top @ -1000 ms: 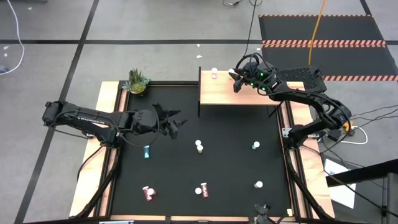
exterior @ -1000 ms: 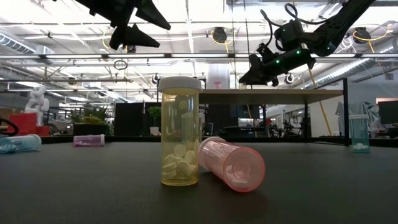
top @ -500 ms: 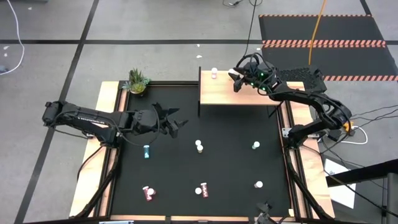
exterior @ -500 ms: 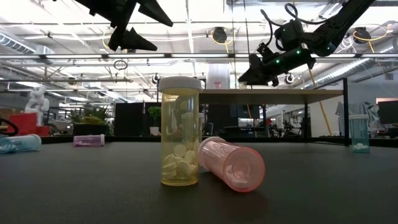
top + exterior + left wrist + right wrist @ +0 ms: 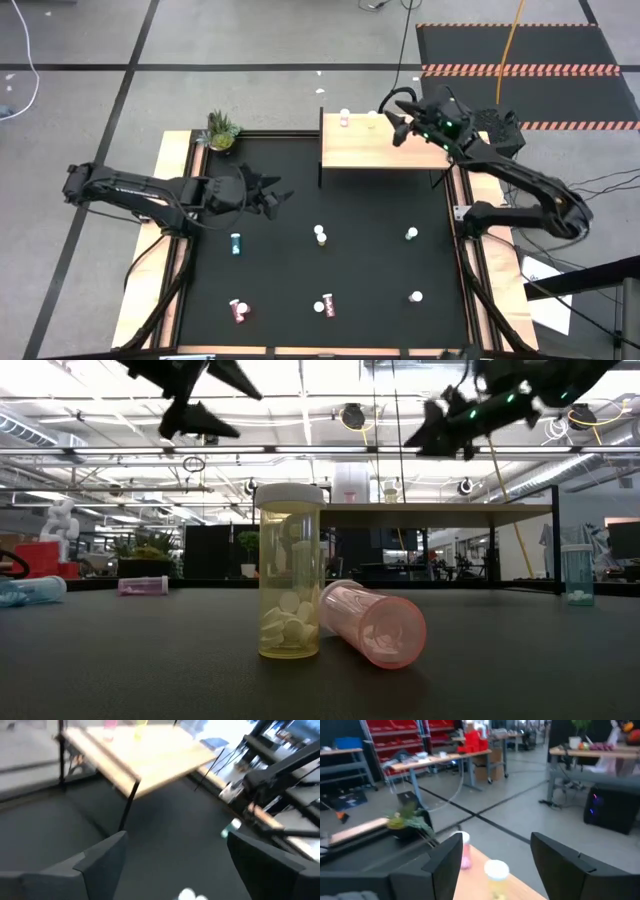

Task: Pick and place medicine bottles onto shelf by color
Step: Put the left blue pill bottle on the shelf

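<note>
Right pincer (image 5: 392, 112): fingers spread and empty, hanging above the back of the shelf (image 5: 385, 152), clear of everything.
Just ahead of it: 2 bottles stand upright on the shelf's back edge, a yellow bottle (image 5: 372, 119) right off the fingertips and a pink bottle (image 5: 345, 119) beyond it; the right wrist view frames both between the fingers, the yellow one (image 5: 496, 876) nearer.
Step in hand: my read is a release on the shelf, so the job now is to lift straight off and swing wide of those 2 caps, because a brush would topple them.
Left pincer (image 5: 280, 197): fingers spread, nothing between them, high over the black table (image 5: 380, 260).
Below and ahead of it: a purple bottle (image 5: 235, 242) lies closest, near its wrist; a yellow bottle on the table (image 5: 319, 234) stands a little farther out.
Doing it well: drop squarely over 1 bottle, straddle the body below the cap, close gently.
Colour order: match yellow with yellow, pink with pink on the shelf.
Stragglers: a teal one (image 5: 411, 234) and several more sit well apart toward the table's front.
Risk: the lying bottles may roll off the fingers.
</note>
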`<state>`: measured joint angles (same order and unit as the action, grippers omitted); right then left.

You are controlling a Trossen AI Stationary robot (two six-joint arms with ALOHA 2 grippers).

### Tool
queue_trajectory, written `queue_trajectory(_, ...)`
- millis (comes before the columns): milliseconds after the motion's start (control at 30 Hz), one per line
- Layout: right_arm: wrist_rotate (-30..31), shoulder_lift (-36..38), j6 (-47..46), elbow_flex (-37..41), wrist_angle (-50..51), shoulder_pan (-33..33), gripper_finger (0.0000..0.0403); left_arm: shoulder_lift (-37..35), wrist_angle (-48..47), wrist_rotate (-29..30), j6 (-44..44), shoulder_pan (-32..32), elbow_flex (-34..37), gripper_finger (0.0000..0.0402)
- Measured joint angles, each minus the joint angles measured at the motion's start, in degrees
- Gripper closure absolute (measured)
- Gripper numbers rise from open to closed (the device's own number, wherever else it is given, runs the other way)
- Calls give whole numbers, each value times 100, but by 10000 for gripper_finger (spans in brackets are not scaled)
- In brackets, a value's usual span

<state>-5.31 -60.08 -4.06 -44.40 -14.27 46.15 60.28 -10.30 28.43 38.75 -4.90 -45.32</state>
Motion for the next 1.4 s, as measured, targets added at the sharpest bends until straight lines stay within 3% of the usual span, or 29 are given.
queue_trajectory(133, 509, 732, -41, -1, 524, -559, 185, -231, -1092, -241, 918, -62, 0, 91)
queue_trajectory(267, 965, 1196, -237, -4, 1076, -1359, 192, -256, -2695, -604, 2438, -143, 0, 123)
queue_trajectory(433, 1468, 1180, -382, -4, 1714, -2167, 193, 93, -4415, -1034, 4122, -397, 2, 162)
queue_trajectory(567, 1748, 1003, -567, -4, 1804, -2571, 193, 374, -4922, -1452, 5114, -637, 2, 180)
queue_trajectory(767, 2027, 807, -1084, -4, 1701, -2917, 193, 766, -5132, -1548, 6449, -1180, 59, 171)
queue_trajectory(1133, 2190, 770, -1505, -4, 1579, -3444, 193, 1151, -4473, -1662, 7834, -2244, 731, 84)
queue_trajectory(1233, 2238, 770, -1542, -4, 1579, -3517, 193, 1203, -4196, -1636, 7989, -2322, 953, 88)
queue_trajectory(1400, 2329, 770, -1542, -4, 1579, -3650, 193, 1396, -3441, -1939, 8032, -2342, 1294, 138)
